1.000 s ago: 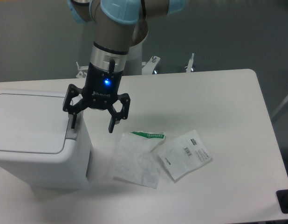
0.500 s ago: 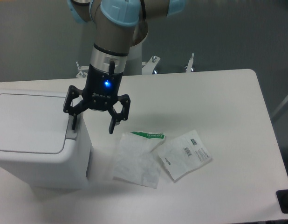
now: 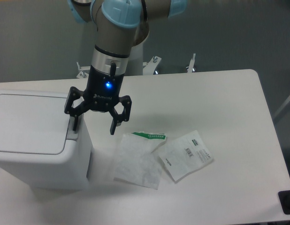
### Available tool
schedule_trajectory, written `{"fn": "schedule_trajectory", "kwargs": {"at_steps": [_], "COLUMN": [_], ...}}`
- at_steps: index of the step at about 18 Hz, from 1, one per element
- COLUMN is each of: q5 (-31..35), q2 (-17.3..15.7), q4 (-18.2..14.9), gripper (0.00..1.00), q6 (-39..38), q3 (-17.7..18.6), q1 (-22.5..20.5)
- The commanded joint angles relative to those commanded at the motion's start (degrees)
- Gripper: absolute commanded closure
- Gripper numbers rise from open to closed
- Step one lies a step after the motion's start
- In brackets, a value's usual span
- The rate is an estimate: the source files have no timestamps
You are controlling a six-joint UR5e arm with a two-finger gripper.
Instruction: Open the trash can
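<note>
Gripper (image 3: 94,126) was seen with fingers spread apart, holding nothing, one fingertip right over the grey push tab (image 3: 72,135). Trash can (image 3: 37,140) was placed at the table's left, lid shut, its tab edge facing the gripper, directly below.

The trash can (image 3: 32,140) runs off the left edge, so its far side cannot be seen. The arm is cut off at the top edge above the tool (image 3: 94,127). Whether the left fingertip (image 3: 74,125) touches the bin's edge cannot be told. Print on the two packets (image 3: 186,154) is too small to read. A dark object (image 3: 287,202) at the lower right corner is clipped and unidentifiable.
</note>
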State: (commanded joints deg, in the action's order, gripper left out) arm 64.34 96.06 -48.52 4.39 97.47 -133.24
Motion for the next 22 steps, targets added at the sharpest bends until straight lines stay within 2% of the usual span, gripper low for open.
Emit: {"fn": "schedule_trajectory", "kwargs": {"at_steps": [18, 22], "q5": [0.0, 0.0], "q2": [0.1, -2.3], "q4": [0.1, 0.0], "gripper": [0.0, 0.0], "q6": [0.1, 0.2], "q3": [-0.1, -1.6], "q1": [0.0, -1.2]}}
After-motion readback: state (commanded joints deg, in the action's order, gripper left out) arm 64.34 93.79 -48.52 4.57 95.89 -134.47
